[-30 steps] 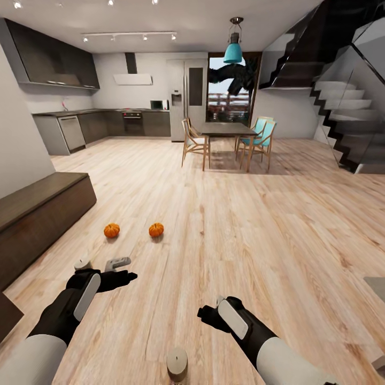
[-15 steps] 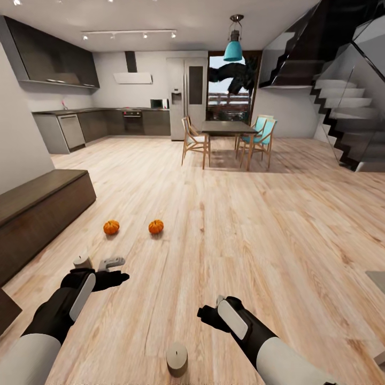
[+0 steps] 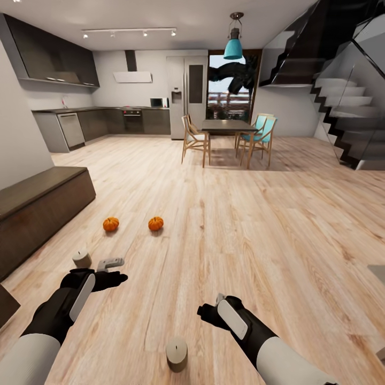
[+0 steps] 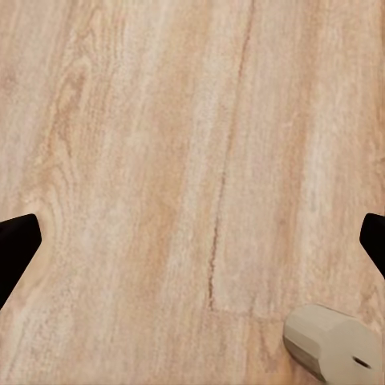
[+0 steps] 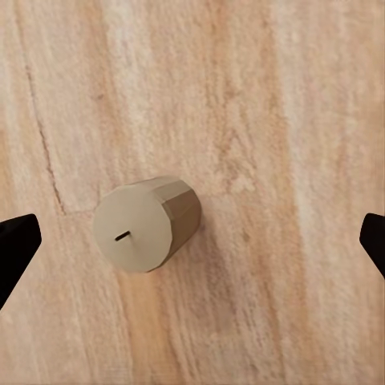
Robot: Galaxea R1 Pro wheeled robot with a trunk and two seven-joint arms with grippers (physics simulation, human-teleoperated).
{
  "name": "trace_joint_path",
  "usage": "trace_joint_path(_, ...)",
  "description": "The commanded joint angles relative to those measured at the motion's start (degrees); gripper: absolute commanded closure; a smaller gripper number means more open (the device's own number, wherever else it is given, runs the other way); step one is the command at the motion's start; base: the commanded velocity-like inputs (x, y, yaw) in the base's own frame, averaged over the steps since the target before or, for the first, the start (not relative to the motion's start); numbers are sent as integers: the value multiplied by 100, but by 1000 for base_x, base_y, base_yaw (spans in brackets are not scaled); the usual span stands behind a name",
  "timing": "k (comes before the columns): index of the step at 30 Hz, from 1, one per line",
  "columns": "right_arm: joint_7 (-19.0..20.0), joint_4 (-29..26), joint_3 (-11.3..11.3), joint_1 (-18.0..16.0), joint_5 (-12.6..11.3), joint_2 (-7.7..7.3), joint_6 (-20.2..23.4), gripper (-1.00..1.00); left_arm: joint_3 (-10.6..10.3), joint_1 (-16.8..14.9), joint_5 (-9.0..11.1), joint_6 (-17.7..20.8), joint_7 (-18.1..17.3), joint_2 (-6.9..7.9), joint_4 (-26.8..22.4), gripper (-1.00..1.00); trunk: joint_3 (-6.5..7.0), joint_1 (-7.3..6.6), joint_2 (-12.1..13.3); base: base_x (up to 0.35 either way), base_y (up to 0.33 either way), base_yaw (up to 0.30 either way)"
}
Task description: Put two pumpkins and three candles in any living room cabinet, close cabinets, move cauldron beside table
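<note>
Pale wood planks cover the floor of an open room that runs back to a dark grey kitchen at 11 o'clock and a dining table with wooden chairs at 12. A glass-sided staircase climbs at 2 o'clock, and a teal pendant lamp hangs over the dining table.

The two pumpkins sit on the floor at about 11 o'clock, apart from each other: the left pumpkin and the right pumpkin, level with one another. The long dark-brown cabinet stands along the wall at 9 to 10 o'clock, its fronts flush.

One candle stands upright on the floor just beyond the left gripper, near its grey fingertips; in the left wrist view a candle shows at the frame's edge, outside the span of the dark fingertips. Those fingers stand wide apart with nothing between them.

A second candle stands upright at 6 o'clock, close in front of the robot, between the two arms and nearer the right gripper. The right wrist view looks down on this second candle, its wick a small dark mark on the top, with the right gripper's fingertips spread wide at either side, well clear of it.
</note>
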Motion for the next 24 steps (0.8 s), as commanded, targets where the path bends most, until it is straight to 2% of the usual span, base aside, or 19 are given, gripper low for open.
trace_joint_path(1,-53,-11,27,-5,-45,-5,-6,-100,-2,-3,-3,24,-5,3,-5,-100,-21,21,-44,0,0,51)
trace_joint_path(3,-61,-14,25,-5,-41,-3,-11,-100,-2,-3,-7,24,-7,2,-4,-100,-49,65,-124,0,0,112)
trace_joint_path(17,-66,-22,30,-5,-37,3,-24,-100,-2,-3,-19,24,-3,3,-12,-100,-305,101,-143,0,0,228)
trace_joint_path(24,-56,-22,30,-5,-37,2,-25,-100,-2,-3,-19,24,-11,4,-28,-100,-288,101,-143,0,0,252)
